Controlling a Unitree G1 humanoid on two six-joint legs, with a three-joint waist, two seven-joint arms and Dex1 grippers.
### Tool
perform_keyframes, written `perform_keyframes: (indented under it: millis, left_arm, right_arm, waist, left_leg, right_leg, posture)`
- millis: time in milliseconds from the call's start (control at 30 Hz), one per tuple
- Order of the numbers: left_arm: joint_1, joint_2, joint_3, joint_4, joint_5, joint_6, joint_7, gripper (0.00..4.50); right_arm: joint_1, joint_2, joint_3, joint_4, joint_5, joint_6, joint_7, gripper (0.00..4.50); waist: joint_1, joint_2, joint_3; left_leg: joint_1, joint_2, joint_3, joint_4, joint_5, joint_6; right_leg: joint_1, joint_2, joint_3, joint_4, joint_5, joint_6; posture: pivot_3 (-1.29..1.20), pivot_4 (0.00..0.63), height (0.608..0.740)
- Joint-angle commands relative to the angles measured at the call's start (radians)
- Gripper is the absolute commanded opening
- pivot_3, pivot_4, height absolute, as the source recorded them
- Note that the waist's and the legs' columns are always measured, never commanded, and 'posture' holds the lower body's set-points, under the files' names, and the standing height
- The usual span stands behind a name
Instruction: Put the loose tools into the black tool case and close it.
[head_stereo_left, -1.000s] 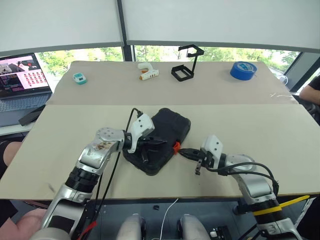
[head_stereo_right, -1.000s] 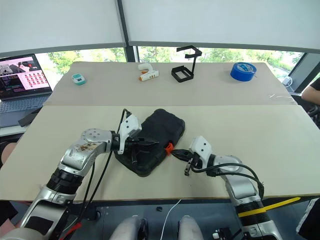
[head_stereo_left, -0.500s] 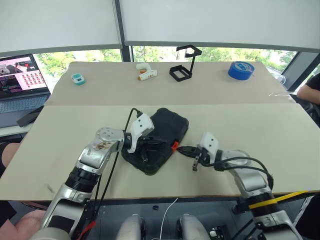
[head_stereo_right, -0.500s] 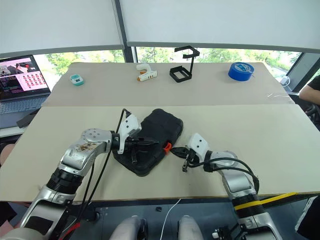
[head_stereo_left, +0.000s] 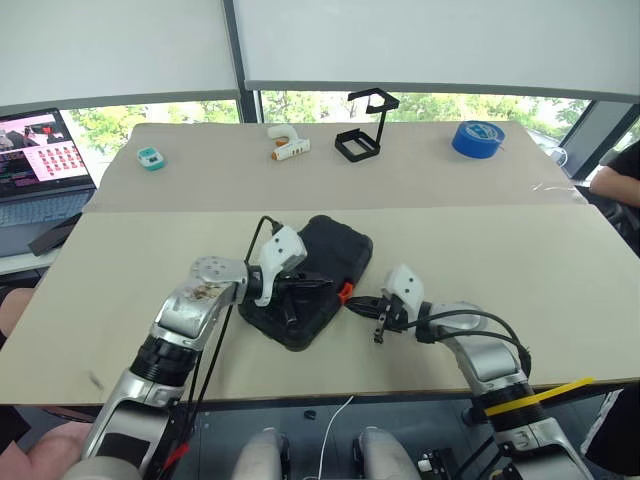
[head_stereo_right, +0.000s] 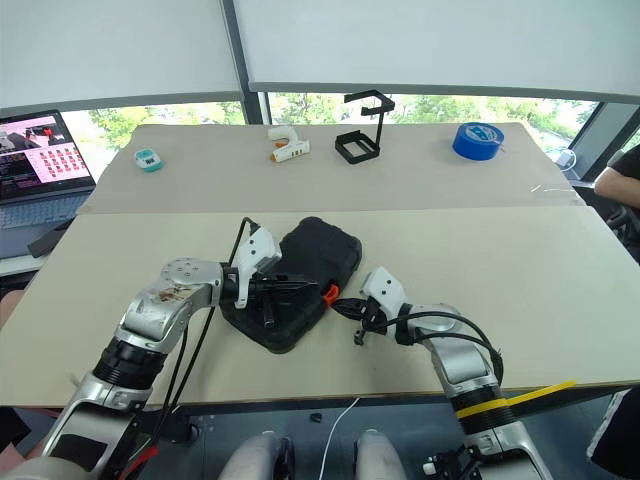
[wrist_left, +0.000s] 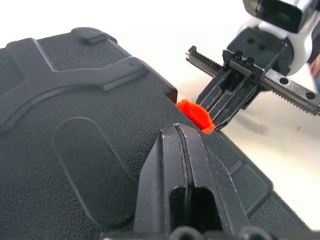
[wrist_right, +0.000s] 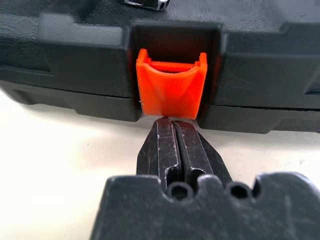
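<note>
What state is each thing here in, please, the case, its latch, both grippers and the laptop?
black tool case: lid down, flat on the table.
orange latch: sticking out, right gripper's tips at its lower edge.
left gripper: shut, over the lid.
right gripper: shut, empty.
laptop: open, screen lit.

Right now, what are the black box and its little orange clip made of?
The black box looks like hard plastic with a matte, pebbly skin, and raised ribs are moulded into its lid. The orange clip looks like smoother plastic with a slight sheen and crisp moulded edges. I am judging by the look alone, so I can't be sure.
</note>
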Motion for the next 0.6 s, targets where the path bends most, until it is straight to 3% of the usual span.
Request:
perform_keyframes:
  millis: [33, 200, 367, 400, 600]
  left_arm:
    - [0.098, 0.054, 0.091, -0.031, -0.057, -0.074, -0.053, 0.68]
    - [0.244, 0.163, 0.296, -0.118, -0.105, -0.139, -0.026, 2.42]
    - [0.453, 0.257, 0.447, -0.09, -0.032, -0.315, -0.011, 4.25]
    - [0.507, 0.273, 0.477, -0.061, -0.017, -0.362, -0.02, 4.45]
    - [0.67, 0.289, 0.539, 0.003, 0.016, -0.532, -0.017, 4.45]
  right_arm:
    - [0.02, -0.069, -0.107, -0.1, 0.099, -0.016, 0.049, 0.77]
    - [0.082, -0.198, -0.206, -0.069, 0.11, -0.144, 0.124, 2.46]
    - [0.126, -0.283, -0.272, 0.064, 0.115, -0.403, 0.253, 4.13]
    - [0.134, -0.3, -0.282, 0.105, 0.125, -0.437, 0.29, 4.39]
    - [0.125, -0.324, -0.289, 0.223, 0.132, -0.47, 0.317, 4.39]
  waist:
    - [0.001, 0.0, 0.0]
    - [0.007, -0.001, 0.001]
    - [0.015, -0.002, 0.003]
    - [0.016, -0.002, 0.004]
    - [0.021, -0.006, 0.008]
  left_leg:
    - [0.0, 0.0, 0.0, -0.001, 0.0, 0.0]
    - [-0.002, 0.0, 0.002, -0.007, 0.0, 0.0]
    - [-0.007, -0.001, 0.004, -0.008, 0.0, 0.0]
    - [-0.006, -0.001, 0.004, -0.008, 0.0, -0.001]
    - [-0.006, -0.001, 0.006, -0.009, 0.0, -0.001]
  right_leg:
    - [0.0, 0.0, 0.0, 0.0, 0.0, 0.0]
    - [-0.006, -0.002, 0.0, -0.001, -0.001, -0.002]
    - [-0.011, -0.002, 0.001, -0.003, -0.001, -0.002]
    - [-0.01, -0.003, 0.001, -0.003, -0.001, -0.002]
    - [-0.011, -0.011, 0.0, -0.004, -0.004, -0.007]
  posture:
    - [0.0, 0.15, 0.74]
    - [0.0, 0.15, 0.74]
    - [0.0, 0.15, 0.74]
    - [0.0, 0.15, 0.74]
    - [0.0, 0.15, 0.74]
